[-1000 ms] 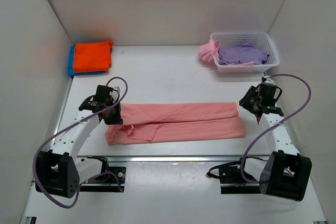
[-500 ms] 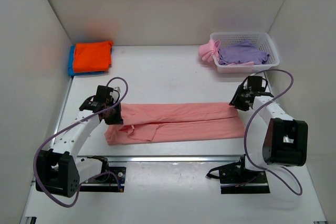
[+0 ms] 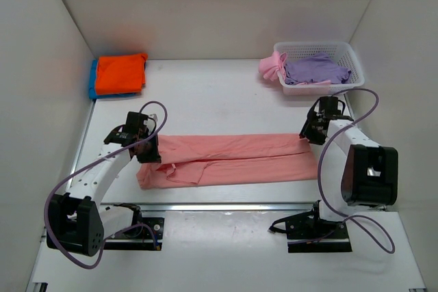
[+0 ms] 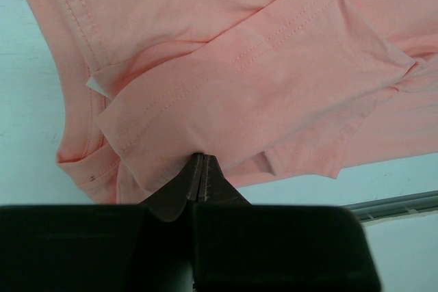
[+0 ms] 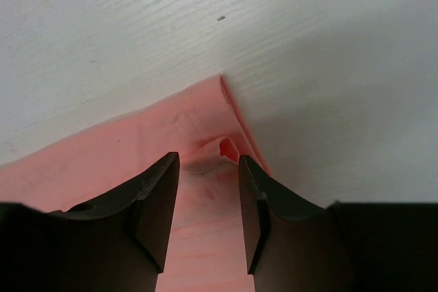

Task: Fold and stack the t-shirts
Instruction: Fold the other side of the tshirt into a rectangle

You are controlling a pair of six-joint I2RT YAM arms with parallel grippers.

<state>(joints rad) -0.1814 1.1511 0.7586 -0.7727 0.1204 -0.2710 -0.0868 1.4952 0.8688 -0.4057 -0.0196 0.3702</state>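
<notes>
The salmon-pink t-shirt point(image 3: 233, 158) lies folded into a long strip across the table's middle. My left gripper point(image 3: 146, 150) is at its left end. In the left wrist view the gripper point(image 4: 199, 160) is shut, pinching a folded flap of the salmon shirt point(image 4: 260, 66). My right gripper point(image 3: 308, 135) hovers at the strip's far right corner. In the right wrist view the gripper point(image 5: 207, 163) is open, its jaws straddling the cloth point(image 5: 137, 141) just behind the corner. An orange shirt point(image 3: 120, 73) lies folded on a blue one point(image 3: 92, 81) at the far left.
A white lattice basket point(image 3: 315, 89) stands at the far right, holding a lavender shirt point(image 3: 315, 70). A brighter pink shirt point(image 3: 272, 66) hangs over its left rim. White walls close in the left, far and right sides. A metal rail point(image 3: 226, 204) runs along the near edge.
My right arm has swung in from the right side and brought its open gripper down to the shirt's far right corner. The left gripper and the shirt have not moved.
</notes>
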